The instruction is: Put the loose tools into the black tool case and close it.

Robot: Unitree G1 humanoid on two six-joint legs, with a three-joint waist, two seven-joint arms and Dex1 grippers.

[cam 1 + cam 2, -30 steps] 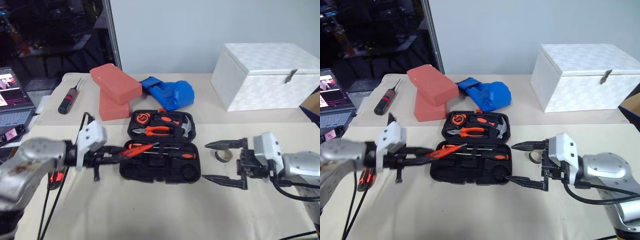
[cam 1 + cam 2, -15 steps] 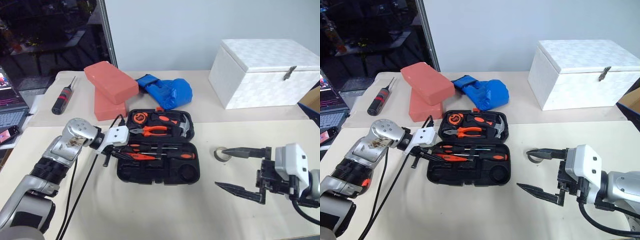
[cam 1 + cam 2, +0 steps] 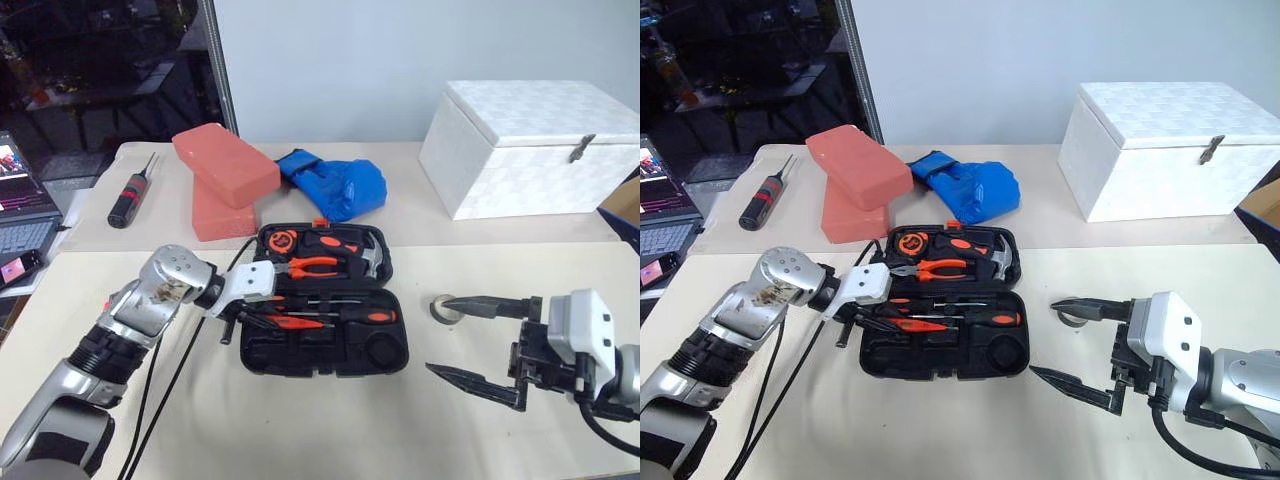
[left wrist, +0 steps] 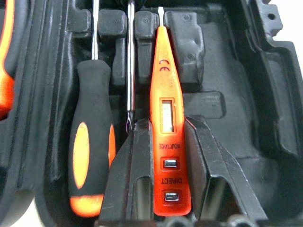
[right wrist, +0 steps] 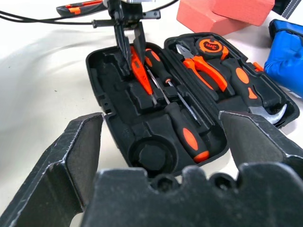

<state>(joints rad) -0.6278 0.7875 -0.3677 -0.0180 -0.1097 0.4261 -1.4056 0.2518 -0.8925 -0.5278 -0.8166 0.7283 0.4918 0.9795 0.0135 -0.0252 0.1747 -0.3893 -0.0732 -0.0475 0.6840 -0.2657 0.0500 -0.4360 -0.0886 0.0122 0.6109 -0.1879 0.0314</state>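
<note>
The black tool case (image 3: 390, 350) lies open at the table's middle, with pliers, a hammer and a tape measure in its far half and screwdrivers in the near half. My left gripper (image 3: 268, 316) reaches in from the case's left end, shut on the thin orange tester screwdriver (image 4: 166, 94). The tester points along a moulded slot beside a black-and-orange screwdriver (image 4: 90, 151). To the right of the case, my right gripper (image 3: 436, 336) stands wide open and holds nothing. The small grey tape roll (image 3: 436, 314) lies by its upper finger. A black-and-orange tool (image 5: 78, 8) lies on the table outside the case.
Two red bricks (image 3: 225, 165) are stacked behind the case, with a blue cloth (image 3: 340, 185) beside them. A white box (image 3: 530, 145) stands at the back right. A black screwdriver with a red band (image 3: 125, 205) and a laptop (image 3: 25, 200) lie far left.
My left gripper has sunk and pushed right with the tester, from the case's left edge down onto the near half's slots. The right gripper drew back slightly and stayed open.
</note>
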